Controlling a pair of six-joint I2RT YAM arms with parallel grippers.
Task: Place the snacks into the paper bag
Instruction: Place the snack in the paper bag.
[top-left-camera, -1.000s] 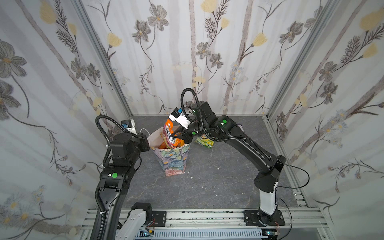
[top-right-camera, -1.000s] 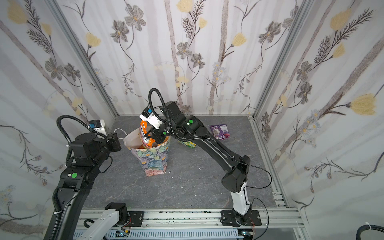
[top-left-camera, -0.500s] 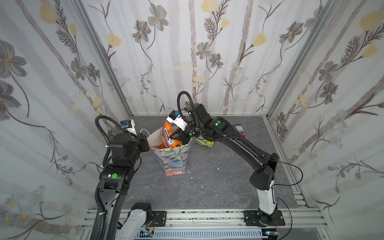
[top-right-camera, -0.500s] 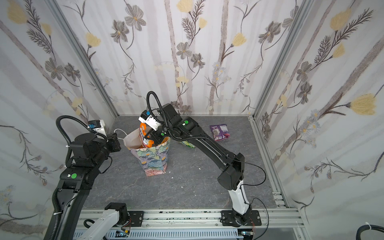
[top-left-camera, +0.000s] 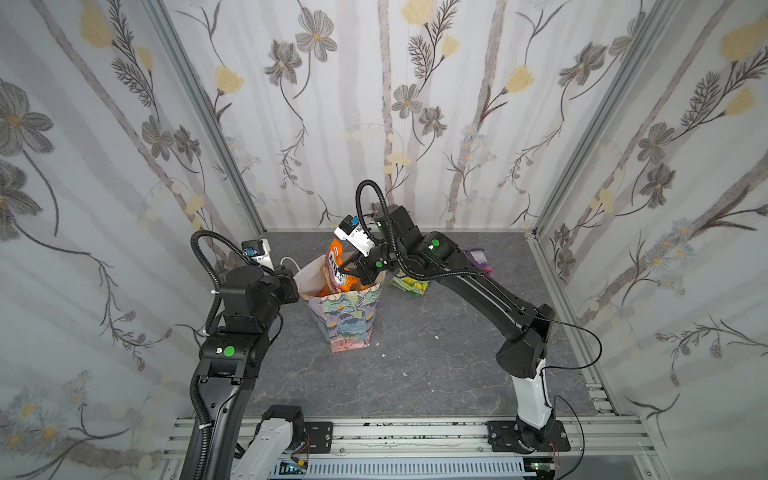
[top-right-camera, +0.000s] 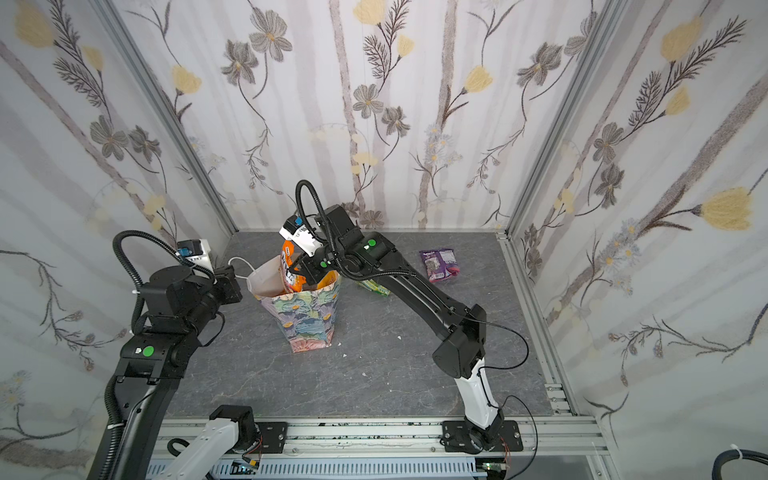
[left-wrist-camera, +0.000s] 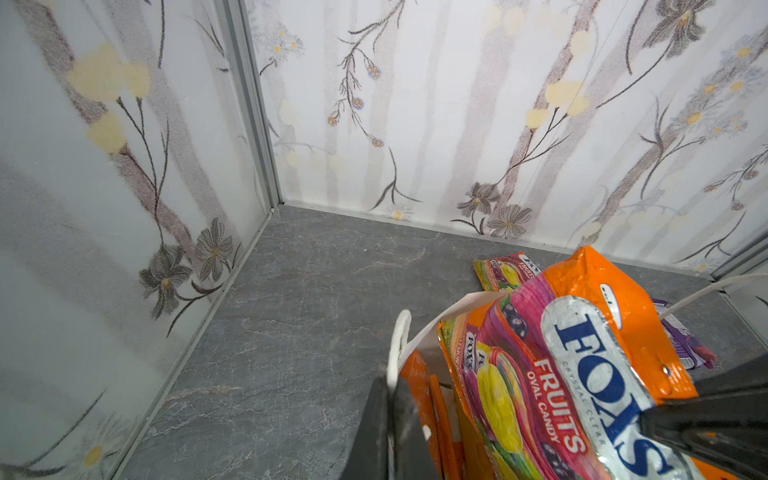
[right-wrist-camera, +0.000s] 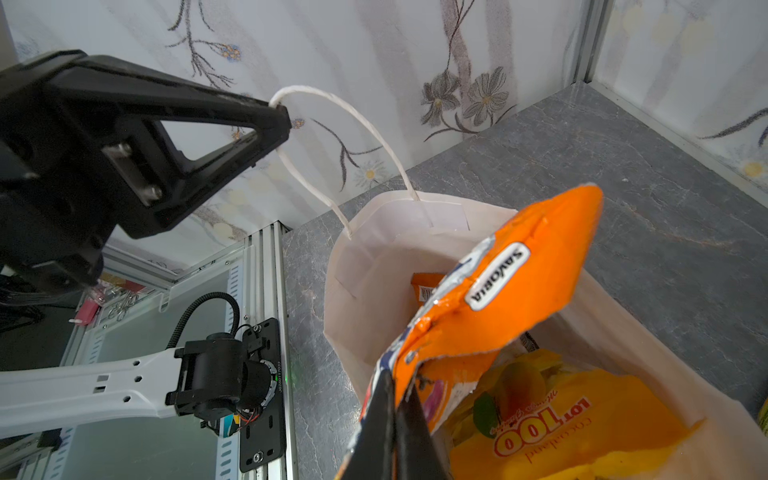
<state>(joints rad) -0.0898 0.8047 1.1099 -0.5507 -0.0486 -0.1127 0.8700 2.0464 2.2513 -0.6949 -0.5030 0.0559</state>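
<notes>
The paper bag (top-left-camera: 347, 320) stands upright near floor centre, mouth open. Step in hand: insertion of the orange FOX'S packet (top-left-camera: 335, 262). Its long axis is near upright, with the sealed end up and clear of the rim and the lower end inside the mouth. One edge is pinched by the fully closed right gripper (right-wrist-camera: 392, 415). At the bag's 9 o'clock, the left gripper (right-wrist-camera: 281, 119) is clamped on the cord handle (right-wrist-camera: 365, 129). Lowering, then release, is judged the next requirement. A green packet (top-left-camera: 409, 284) lies at 3 o'clock and a purple packet (top-right-camera: 440, 266) at 2 o'clock, both awaiting pickup.
</notes>
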